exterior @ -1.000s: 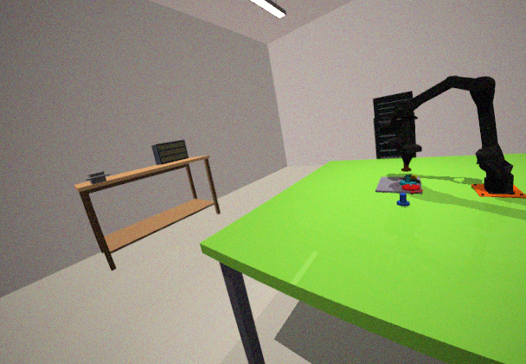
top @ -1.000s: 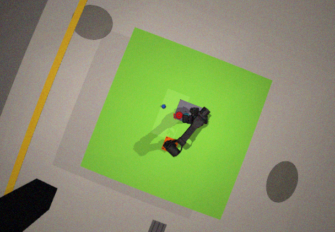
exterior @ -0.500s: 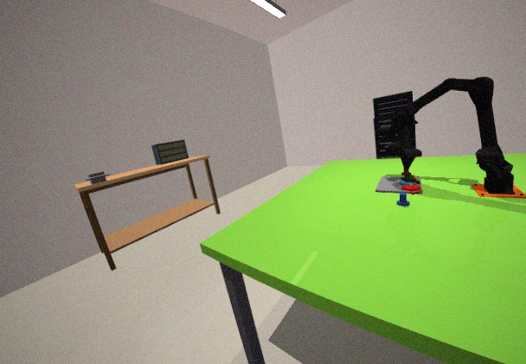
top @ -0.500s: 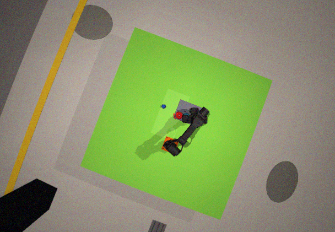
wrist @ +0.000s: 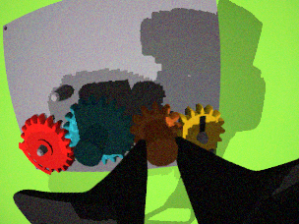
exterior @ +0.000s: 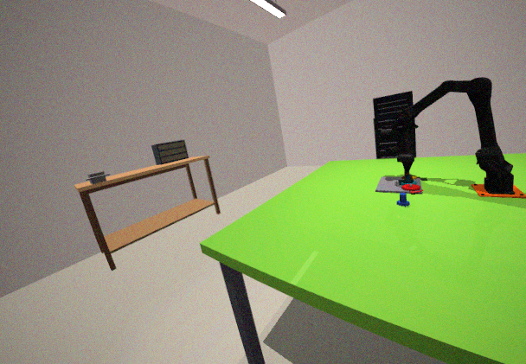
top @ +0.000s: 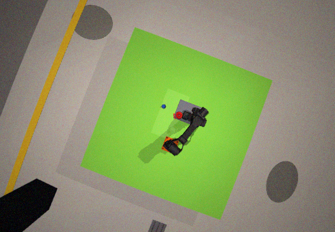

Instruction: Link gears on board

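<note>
My gripper (wrist: 160,143) is shut on the handle of an orange gear (wrist: 153,123), dark in shadow, between the cyan and yellow gears. The wrist view does not clearly show whether it sits flat or is still raised. The red gear (top: 177,115) (exterior: 411,187) (wrist: 32,142) is at the left of the grey board (top: 185,105) (exterior: 384,185) (wrist: 108,39). The cyan gear (wrist: 73,129) is beside it, its teeth close to the red ones. The yellow gear (wrist: 214,129) with a black stripe is at the right. A bare peg (wrist: 55,97) stands above the red gear. A blue gear (top: 163,106) (exterior: 403,200) stands off the board.
The arm (top: 190,130) (exterior: 484,117) reaches over the board from its orange base plate (top: 167,139) (exterior: 478,191) and hides much of the board in the top view. The cyan and yellow gears stand close on either side of the held gear. Shadows darken the board.
</note>
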Controlling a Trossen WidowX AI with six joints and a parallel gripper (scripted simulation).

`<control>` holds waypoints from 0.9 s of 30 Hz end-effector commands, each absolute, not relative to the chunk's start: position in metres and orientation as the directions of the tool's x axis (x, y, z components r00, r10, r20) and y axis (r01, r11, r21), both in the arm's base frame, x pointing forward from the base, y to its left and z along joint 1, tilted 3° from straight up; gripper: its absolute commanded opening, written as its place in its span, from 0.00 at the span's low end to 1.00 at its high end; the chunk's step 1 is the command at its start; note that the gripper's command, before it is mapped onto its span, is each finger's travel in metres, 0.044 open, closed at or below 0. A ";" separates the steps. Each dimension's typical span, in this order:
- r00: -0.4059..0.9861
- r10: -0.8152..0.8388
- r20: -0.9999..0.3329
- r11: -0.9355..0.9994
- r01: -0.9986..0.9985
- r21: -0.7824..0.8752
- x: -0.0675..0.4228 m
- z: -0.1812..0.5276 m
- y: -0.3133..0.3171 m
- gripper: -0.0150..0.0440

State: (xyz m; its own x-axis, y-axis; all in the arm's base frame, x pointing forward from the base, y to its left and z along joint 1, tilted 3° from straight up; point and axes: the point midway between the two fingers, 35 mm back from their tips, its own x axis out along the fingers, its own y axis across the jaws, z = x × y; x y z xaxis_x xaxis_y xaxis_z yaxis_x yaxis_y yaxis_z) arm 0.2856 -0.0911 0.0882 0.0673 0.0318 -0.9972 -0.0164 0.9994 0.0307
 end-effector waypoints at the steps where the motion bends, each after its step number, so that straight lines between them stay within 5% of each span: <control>1: 0.064 0.036 -0.997 0.999 0.012 0.037 0.285 0.087 -0.091 0.25; 27: 0.063 0.036 -0.997 0.901 -0.434 0.005 0.286 0.085 -0.091 0.25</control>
State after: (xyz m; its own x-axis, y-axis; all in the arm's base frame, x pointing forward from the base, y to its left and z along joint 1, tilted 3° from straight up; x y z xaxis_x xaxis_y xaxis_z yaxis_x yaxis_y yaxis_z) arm 0.2860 -0.0911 0.0862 0.0671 0.0344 -0.9972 -0.4319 0.9019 0.0020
